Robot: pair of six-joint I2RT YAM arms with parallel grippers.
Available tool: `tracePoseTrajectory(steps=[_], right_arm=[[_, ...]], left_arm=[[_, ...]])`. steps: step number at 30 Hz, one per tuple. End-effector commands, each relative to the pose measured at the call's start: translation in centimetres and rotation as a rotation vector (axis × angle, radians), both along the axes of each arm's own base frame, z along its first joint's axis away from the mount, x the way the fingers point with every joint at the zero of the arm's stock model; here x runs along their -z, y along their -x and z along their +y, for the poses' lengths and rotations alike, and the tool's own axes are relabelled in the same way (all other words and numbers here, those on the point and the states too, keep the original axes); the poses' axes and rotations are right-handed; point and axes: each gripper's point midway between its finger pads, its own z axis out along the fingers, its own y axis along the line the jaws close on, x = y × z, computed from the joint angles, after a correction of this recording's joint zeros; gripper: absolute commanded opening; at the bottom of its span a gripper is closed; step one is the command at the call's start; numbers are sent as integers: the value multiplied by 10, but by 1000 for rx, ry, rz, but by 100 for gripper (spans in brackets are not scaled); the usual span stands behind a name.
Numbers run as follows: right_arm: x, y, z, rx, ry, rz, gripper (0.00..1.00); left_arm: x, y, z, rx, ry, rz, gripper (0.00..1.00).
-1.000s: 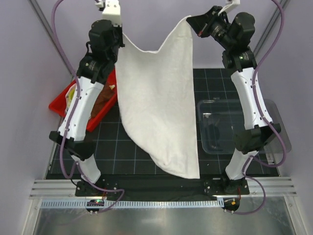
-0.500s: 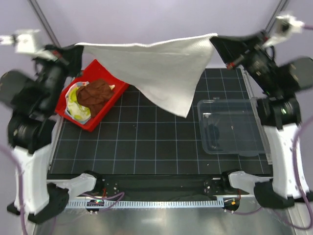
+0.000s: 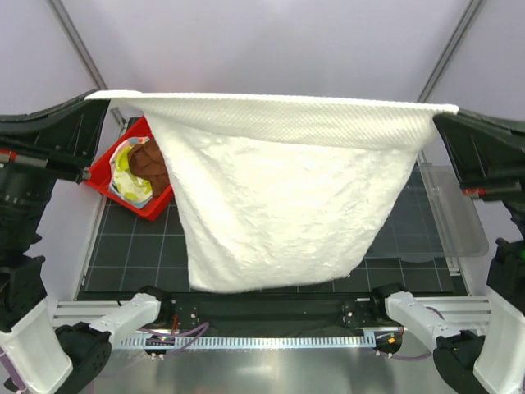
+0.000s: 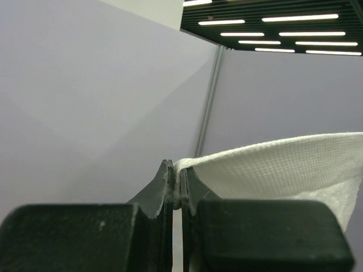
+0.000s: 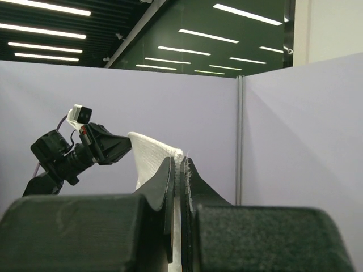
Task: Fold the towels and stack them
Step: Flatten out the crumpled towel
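Slack has gone: the white towel (image 3: 279, 205), bunched a second ago, now hangs spread wide over the table (image 3: 131, 254) between the left gripper (image 4: 177, 190) and right gripper (image 5: 178, 173), each clamped on a top corner, probably ready for laying flat.

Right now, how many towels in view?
3. One large white towel hangs stretched between left fingers and right fingers; brown towel and yellow-green towel lie bunched in the red tray, far left. The white one screens much behind it, so more may be hidden.
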Motion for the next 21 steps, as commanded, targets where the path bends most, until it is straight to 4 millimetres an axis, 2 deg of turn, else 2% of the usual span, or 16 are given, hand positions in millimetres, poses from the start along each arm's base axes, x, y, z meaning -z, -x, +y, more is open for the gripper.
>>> tracePoseTrajectory(steps=[1, 3, 4, 6, 7, 8, 10, 11, 13, 14, 15, 17, 18, 20, 21], right_arm=[[-11, -50, -4, 58, -76, 85, 1], [-9, -68, -1, 66, -70, 107, 1], [-5, -90, 2, 87, -58, 128, 1], [1, -117, 6, 113, -39, 152, 1], [15, -155, 11, 157, -5, 203, 1], [20, -171, 12, 177, 8, 220, 1], [33, -206, 16, 219, 33, 252, 1], [49, -240, 22, 245, 71, 284, 1], [71, -280, 25, 291, 111, 318, 1], [80, -296, 26, 308, 128, 328, 1], [104, -333, 31, 320, 165, 364, 1], [118, -368, 28, 337, 186, 362, 1], [131, -397, 32, 338, 209, 370, 1], [148, -427, 32, 334, 238, 378, 1], [162, -453, 33, 335, 246, 387, 1]], left_arm=[[-4, -37, 17, -155, 30, 45, 0], [2, -57, 24, -225, 33, 82, 0], [10, -79, 21, -260, 1, 111, 0], [19, -111, 32, -373, -7, 162, 0], [23, -126, 33, -418, -42, 170, 0], [35, -160, 27, -447, -72, 214, 0], [45, -192, 18, -466, -122, 242, 0], [60, -224, 6, -459, -156, 277, 0], [73, -251, -5, -451, -186, 292, 0], [72, -263, -6, -460, -181, 276, 0], [87, -289, -13, -467, -200, 303, 0], [90, -314, -11, -488, -195, 288, 0], [103, -340, -16, -491, -210, 304, 0], [115, -369, -17, -502, -221, 315, 0], [124, -390, -20, -501, -224, 324, 0]])
